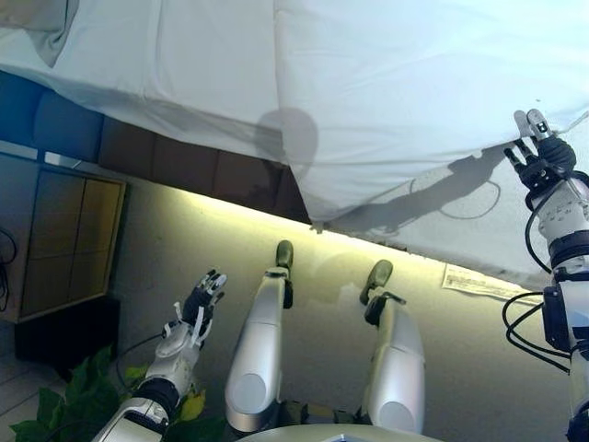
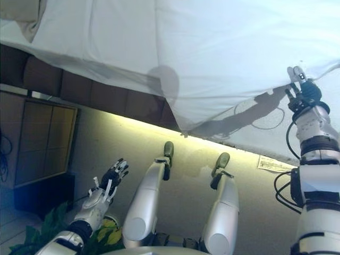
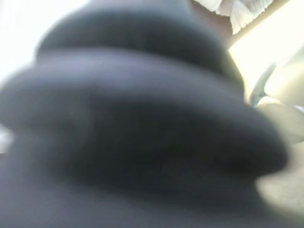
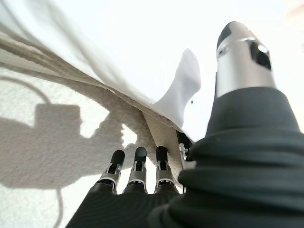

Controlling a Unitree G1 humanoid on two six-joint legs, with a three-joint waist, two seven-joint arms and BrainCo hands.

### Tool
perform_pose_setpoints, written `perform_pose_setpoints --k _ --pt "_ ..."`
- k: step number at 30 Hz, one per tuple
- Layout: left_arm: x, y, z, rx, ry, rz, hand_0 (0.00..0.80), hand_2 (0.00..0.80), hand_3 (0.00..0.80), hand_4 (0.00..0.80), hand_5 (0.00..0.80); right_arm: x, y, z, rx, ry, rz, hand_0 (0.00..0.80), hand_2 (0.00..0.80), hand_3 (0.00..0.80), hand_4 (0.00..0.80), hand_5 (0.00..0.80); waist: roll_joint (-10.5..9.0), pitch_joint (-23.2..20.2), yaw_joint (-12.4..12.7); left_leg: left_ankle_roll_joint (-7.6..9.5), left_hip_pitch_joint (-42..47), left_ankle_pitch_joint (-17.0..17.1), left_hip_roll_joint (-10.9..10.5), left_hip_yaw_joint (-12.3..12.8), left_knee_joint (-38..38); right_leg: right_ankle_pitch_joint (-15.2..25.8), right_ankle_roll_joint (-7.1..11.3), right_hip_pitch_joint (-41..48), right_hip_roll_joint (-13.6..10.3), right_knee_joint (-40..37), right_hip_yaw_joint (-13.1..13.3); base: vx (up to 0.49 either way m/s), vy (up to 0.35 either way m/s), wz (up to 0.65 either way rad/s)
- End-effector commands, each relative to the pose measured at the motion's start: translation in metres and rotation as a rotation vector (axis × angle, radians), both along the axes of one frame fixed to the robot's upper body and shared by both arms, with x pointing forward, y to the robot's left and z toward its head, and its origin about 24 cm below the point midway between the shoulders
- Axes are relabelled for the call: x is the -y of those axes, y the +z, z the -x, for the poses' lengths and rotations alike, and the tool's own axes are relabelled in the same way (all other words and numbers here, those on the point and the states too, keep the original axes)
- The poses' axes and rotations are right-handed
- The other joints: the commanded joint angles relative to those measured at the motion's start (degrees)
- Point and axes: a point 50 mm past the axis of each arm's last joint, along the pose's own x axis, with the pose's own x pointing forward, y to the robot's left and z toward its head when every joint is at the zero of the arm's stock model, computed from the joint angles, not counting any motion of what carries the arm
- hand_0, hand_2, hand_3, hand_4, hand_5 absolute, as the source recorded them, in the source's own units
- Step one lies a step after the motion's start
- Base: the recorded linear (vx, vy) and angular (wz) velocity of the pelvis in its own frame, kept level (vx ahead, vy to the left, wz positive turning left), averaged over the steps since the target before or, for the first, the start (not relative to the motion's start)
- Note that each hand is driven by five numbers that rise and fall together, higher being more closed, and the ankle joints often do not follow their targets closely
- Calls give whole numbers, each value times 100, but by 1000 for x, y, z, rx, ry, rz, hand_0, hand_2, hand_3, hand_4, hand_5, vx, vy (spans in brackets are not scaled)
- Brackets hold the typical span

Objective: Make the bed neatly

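The bed runs across the top of the eye views, with a white duvet point(image 1: 414, 92) lying over the mattress point(image 1: 515, 230), whose side faces me. My right hand point(image 1: 541, 161) is at the duvet's hanging edge on the right. In the right wrist view its straight fingers point(image 4: 137, 164) lie under the duvet's edge point(image 4: 180, 90), against the mattress, and the thumb point(image 4: 242, 52) stands straight above the cloth. A small fold of cloth stands between them. My left hand point(image 1: 201, 299) hangs low on the left, open and empty, far from the bed. The left wrist view shows mostly its dark cover.
A wooden bedside cabinet point(image 1: 64, 239) stands at the left, with a green plant point(image 1: 74, 396) below it. The dark bed base point(image 1: 184, 161) shows under the mattress on the left. A white label point(image 1: 474, 281) is on the mattress's side. A pillow corner point(image 1: 37, 23) shows at the top left.
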Motion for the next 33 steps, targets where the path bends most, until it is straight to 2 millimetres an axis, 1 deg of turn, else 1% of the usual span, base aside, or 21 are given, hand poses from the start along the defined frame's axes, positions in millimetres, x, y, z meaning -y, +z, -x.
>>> perform_pose_setpoints --k 1,3,4,5,7,10,19,24,27,29,30,32,33 --pt "-14 -3 17 5 53 -1 0 0 0 0 0 41 88 28 260 -140 140 0 0 0 0 0 163 5 -60 31 308 135 71 -99 -531 -363 84 225 -48 463 -91 0 0 0" --pt "-16 -4 19 4 54 0 0 0 0 0 0 39 101 28 307 -121 170 0 0 0 0 0 186 5 -51 18 320 149 63 -105 -547 -381 77 223 -49 484 -93 0 0 0" --pt "-16 -4 20 3 52 1 0 0 0 0 0 36 106 27 331 -107 182 107 107 107 107 107 197 5 -46 14 329 157 56 -110 -558 -388 71 228 -44 488 -88 0 0 0" --pt "-16 -4 20 1 51 2 0 0 0 0 0 33 111 26 357 -82 192 800 800 800 800 800 204 5 -46 8 343 163 54 -115 -568 -401 64 235 -42 496 -84 0 0 0" --pt "-16 -4 20 0 48 1 0 0 0 0 0 26 118 23 393 -36 203 800 800 800 800 800 210 5 -46 -9 386 182 56 -115 -612 -420 53 263 -38 492 -92 -2 -5 -2" --pt "-15 -3 21 3 45 5 0 0 0 0 0 21 122 22 425 -1 213 800 800 800 800 800 213 5 -40 -23 469 217 57 -108 -702 -434 38 324 -38 456 -112 -5 -2 -4" --pt "-13 -3 21 16 33 12 0 0 0 0 0 19 125 22 451 6 238 800 800 800 800 800 241 5 -11 -37 622 263 46 -100 -851 -447 40 451 -51 390 -153 0 0 0" --pt "-15 0 19 41 32 14 0 0 0 0 0 16 122 19 440 34 233 800 800 800 800 800 223 5 -16 -54 787 279 62 -81 -943 -438 40 617 -34 282 -172 0 0 0" --pt "-18 8 13 98 49 35 0 0 0 0 0 15 115 17 423 73 224 800 800 800 800 800 187 3 -23 -66 919 279 82 -58 -984 -419 46 761 -30 191 -199 0 0 0" --pt "-20 18 7 161 66 59 0 0 0 0 0 11 107 14 411 111 209 800 800 800 800 800 153 1 -27 -81 1042 280 101 -54 -1020 -400 62 899 -20 102 -208 0 0 0" --pt "-20 26 -1 200 75 73 0 0 0 0 0 8 102 12 400 134 199 800 800 800 800 800 116 -13 -31 -88 1140 282 113 -45 -1060 -378 75 1008 -11 10 -226 0 0 0" --pt "-21 39 -10 269 86 89 0 0 0 0 0 4 94 9 388 172 187 800 800 800 800 800 75 -56 -33 -102 1263 291 132 -44 -1127 -338 88 1152 10 -129 -256 0 0 0" --pt "-20 49 -17 310 91 97 0 0 0 0 0 1 87 7 375 199 180 800 800 800 800 800 40 -114 -37 -118 1354 291 150 -41 -1170 -316 89 1279 28 -250 -287 0 0 0"
